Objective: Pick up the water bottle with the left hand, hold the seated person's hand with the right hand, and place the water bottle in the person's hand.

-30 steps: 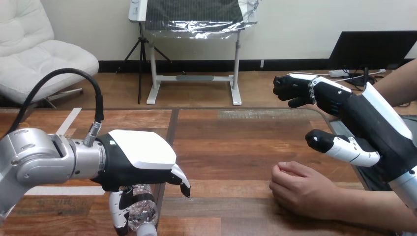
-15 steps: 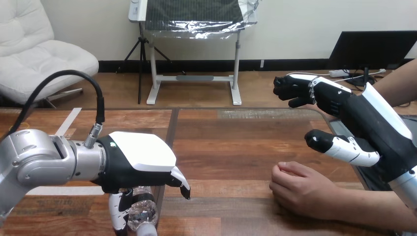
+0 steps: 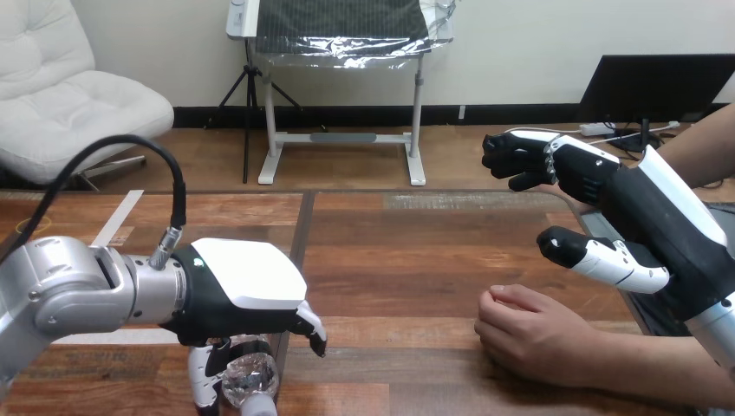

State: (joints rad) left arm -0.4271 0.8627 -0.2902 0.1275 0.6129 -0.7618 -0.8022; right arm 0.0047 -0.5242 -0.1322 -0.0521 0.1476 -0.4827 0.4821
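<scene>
We are reaching down for the bottle [image 3: 250, 378] at the near left edge of the surface [image 3: 407, 260]. It is sitting right under our left hand [image 3: 238, 290]. The palm is covering its top, the thumb is curling against its left side and a finger is hooking down on its right, but the hand is not yet grasping the bottle. The bottle is still resting on the surface.

Out to the right, the person's hand [image 3: 529, 334] is lying on the surface in a loose fist, well apart from the bottle. Our right hand [image 3: 641, 217] is hovering above and just beyond it, released, with its fingers relaxed and its thumb spread. It is not touching the person.

We are judging this to be the pick-up step, with the hand still coming down and the grasp not yet made. Next, we are expecting to need a firm squeeze and a straight lift, since the clear bottle looks thin and may slip or crumple. Our right hand needs to come down and take hold of the person's hand gently. That hand needs to open, palm up, before we are bringing the bottle across to it.
</scene>
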